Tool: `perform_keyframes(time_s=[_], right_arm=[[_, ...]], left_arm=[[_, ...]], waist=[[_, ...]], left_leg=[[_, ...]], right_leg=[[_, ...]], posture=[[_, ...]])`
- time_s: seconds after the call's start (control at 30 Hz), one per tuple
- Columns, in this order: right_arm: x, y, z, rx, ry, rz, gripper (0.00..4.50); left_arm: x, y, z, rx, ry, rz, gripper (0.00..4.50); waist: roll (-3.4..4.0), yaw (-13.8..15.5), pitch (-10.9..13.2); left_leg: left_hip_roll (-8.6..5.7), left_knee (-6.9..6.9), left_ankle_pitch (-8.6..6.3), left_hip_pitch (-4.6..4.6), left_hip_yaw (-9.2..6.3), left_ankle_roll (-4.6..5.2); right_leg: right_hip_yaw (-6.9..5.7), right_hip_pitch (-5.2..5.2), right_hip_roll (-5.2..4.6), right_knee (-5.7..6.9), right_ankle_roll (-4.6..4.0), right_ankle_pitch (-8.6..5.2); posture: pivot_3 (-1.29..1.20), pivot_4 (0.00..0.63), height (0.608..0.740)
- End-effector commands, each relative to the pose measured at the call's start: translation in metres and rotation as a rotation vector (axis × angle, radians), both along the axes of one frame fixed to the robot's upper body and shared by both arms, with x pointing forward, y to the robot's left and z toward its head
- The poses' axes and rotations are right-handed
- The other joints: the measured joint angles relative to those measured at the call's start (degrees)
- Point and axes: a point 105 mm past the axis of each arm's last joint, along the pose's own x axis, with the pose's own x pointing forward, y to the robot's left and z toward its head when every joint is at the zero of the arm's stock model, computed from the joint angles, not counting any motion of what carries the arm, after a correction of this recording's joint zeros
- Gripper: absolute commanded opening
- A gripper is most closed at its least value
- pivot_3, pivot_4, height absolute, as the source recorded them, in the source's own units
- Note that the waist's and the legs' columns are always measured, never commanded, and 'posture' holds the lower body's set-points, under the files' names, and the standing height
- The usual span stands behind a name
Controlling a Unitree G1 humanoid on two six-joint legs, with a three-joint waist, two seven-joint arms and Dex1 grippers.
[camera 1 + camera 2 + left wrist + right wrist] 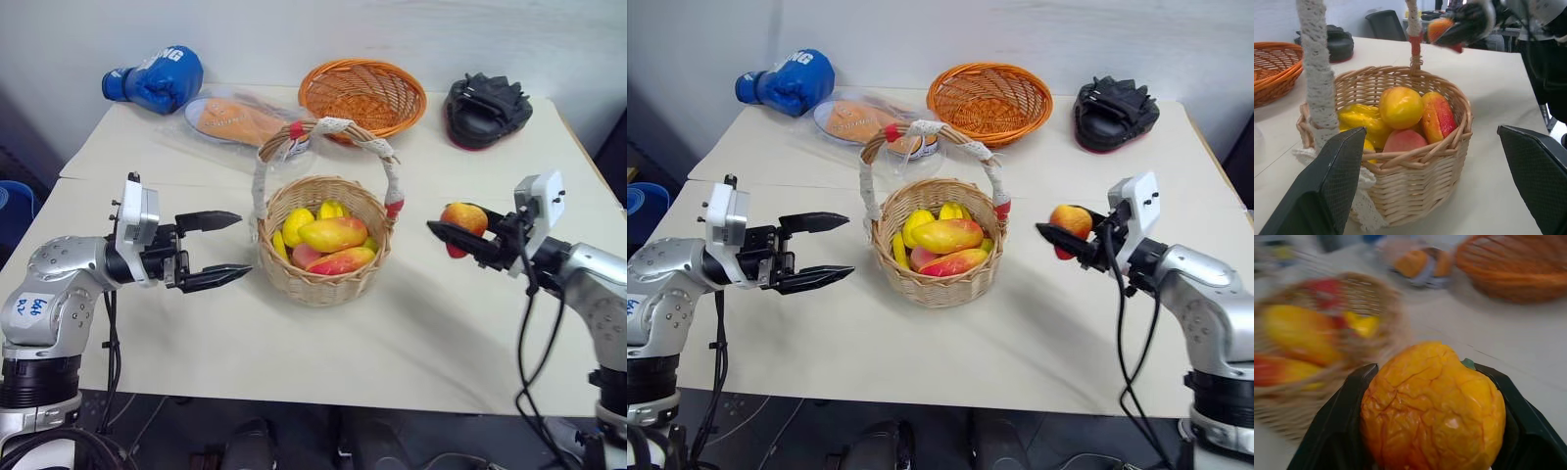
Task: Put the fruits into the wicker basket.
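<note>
Grippers sit nearest, one on each side of the wicker basket (323, 245). Left gripper (211, 250) hangs level with its two black fingers spread wide and nothing between them; the basket stands just beyond its tips, straight along the line it points. Right gripper (453, 235) is clamped on a small, round yellow-to-red fruit (463, 217), the jaws pressing it from both sides, as the right wrist view shows closely. That fruit is held clear above the table (460, 323), not touching it.

From the right jaws the basket lies ahead and to the robot's left, apart from the fingertips by a stretch of bare tabletop, its rim lower than the held fruit. The coming move likely turns on this: the right arm carries the load, so it must travel leftward over the rim and clear the tall arched handle (323, 132), which spans the basket roughly along that path.

Inside the basket lie the other fruits (333, 235), two elongated ones with long axes pointing roughly toward the right jaws.

Farther off rest an orange woven bowl (362, 93), a blue boxing glove (157, 78) and a black pad (487, 110).
</note>
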Motion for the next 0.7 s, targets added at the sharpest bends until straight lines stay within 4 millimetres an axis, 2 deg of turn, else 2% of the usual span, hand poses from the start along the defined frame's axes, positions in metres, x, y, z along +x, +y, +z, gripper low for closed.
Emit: perform_keyframes(time_s=[0.03, 0.2, 0.27, 0.37, 0.47, 0.57, 0.7], right_arm=[[-0.017, 0.050, 0.017, 0.026, -0.041, 0.193, 2.45], [0.000, 0.108, 0.015, 0.031, -0.075, 0.193, 2.45], [0.015, 0.122, 0.011, 0.028, -0.090, 0.119, 2.45], [0.035, 0.133, 0.002, 0.014, -0.123, -0.001, 2.45], [0.039, 0.138, -0.005, 0.001, -0.133, -0.007, 3.47], [0.033, 0.143, -0.009, -0.019, -0.170, 0.054, 4.46], [0.023, 0.140, 0.001, 0.004, -0.265, 0.105, 4.46]], left_arm=[[-0.006, 0.004, 0.005, -0.006, -0.020, -0.005, 4.50], [-0.006, 0.001, 0.003, -0.012, -0.018, 0.000, 4.50], [-0.007, 0.000, 0.003, -0.012, -0.019, 0.000, 4.50], [-0.009, 0.000, 0.004, -0.014, -0.022, 0.002, 4.50], [-0.009, 0.000, 0.004, -0.018, -0.024, 0.010, 4.50], [-0.011, -0.002, 0.003, -0.022, -0.023, 0.012, 4.50], [-0.011, -0.003, 0.002, -0.027, -0.021, 0.012, 4.50]], waist=[[0.00, -0.4, 0.0], [0.00, -0.8, 0.0], [0.00, -0.7, 0.0], [-0.02, -0.7, 0.0], [-0.02, -0.3, 0.0], [-0.03, 0.2, 0.0], [-0.03, 0.3, 0.0]], left_leg=[[0.01, 0.01, 0.00, 0.01, -0.01, 0.00], [0.02, 0.00, 0.09, -0.14, -0.10, -0.14], [0.01, 0.01, 0.14, -0.24, -0.07, -0.22], [0.00, 0.06, 0.12, -0.38, -0.03, -0.19], [-0.06, 0.10, 0.09, -0.47, -0.02, -0.13], [-0.07, 0.11, 0.08, -0.46, -0.01, -0.11], [-0.04, 0.10, 0.08, -0.45, -0.02, -0.11]], right_leg=[[0.00, -0.01, 0.00, 0.02, -0.02, 0.01], [-0.06, -0.15, 0.00, 0.06, -0.10, 0.05], [-0.06, -0.23, -0.03, 0.02, -0.09, 0.05], [-0.06, -0.31, -0.08, -0.05, -0.09, 0.05], [-0.07, -0.37, -0.18, -0.05, -0.09, 0.05], [-0.07, -0.37, -0.18, -0.06, -0.09, 0.05], [-0.08, -0.37, -0.10, -0.04, -0.09, 0.05]], posture=[[0.00, 0.150, 0.740], [0.00, 0.150, 0.740], [0.00, 0.150, 0.740], [0.00, 0.150, 0.740], [0.00, 0.150, 0.740], [0.00, 0.150, 0.740], [0.00, 0.150, 0.740]])
